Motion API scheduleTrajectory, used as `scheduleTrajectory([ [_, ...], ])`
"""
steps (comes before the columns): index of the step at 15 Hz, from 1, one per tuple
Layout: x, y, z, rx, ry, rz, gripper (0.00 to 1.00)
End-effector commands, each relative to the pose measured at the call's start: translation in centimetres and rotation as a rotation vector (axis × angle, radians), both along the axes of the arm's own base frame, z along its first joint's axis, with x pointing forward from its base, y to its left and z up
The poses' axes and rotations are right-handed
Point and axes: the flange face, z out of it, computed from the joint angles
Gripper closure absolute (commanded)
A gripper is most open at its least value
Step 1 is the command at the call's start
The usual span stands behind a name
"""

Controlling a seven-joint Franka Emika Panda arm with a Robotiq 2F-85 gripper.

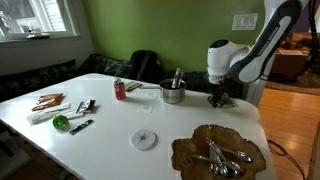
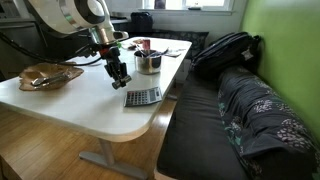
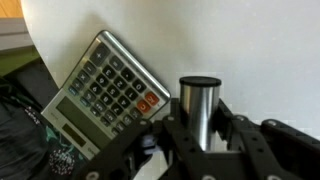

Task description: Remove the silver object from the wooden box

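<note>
The silver object, a bunch of shiny spoon-like pieces, lies in the wooden box, a dark wavy-edged tray at the table's near edge. The tray also shows in an exterior view. My gripper is far from the tray, low over the table beside a calculator; it also shows in an exterior view. In the wrist view my gripper has its jaws against both sides of a small silver cylinder with a black cap. The calculator lies just beside it.
A steel pot, a red can, a white round disc, dark-handled tools and a green object are on the white table. A couch with a dark bag runs along the table's side.
</note>
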Motion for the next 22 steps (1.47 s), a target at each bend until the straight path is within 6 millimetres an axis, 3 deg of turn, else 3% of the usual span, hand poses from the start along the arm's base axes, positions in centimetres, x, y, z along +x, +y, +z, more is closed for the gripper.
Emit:
scheduleTrajectory([
  [1,0.3,-0.5,-1.0,-0.011,0.095,-0.028,0.89],
  [7,1.7,-1.1,-0.7,-0.015,0.112,-0.048,0.89],
  [8,1.9,-1.1,-0.9,-0.018,0.112,-0.049,0.58],
  [9,2.1,-1.2,-1.0,-0.016,0.110,-0.050,0.64],
  [10,2.3,-1.1,-1.1,-0.017,0.110,-0.052,0.84],
  [11,2.4,-1.1,-1.3,-0.018,0.109,-0.052,0.84],
  [12,2.5,-1.1,-1.4,-0.019,0.112,-0.050,0.91],
  [13,2.7,-1.1,-1.0,-0.026,0.112,-0.052,0.52],
  [20,2.5,0.2,0.9,-0.023,0.072,-0.011,0.02],
  [22,2.2,1.4,2.0,-0.017,0.036,0.037,0.00],
])
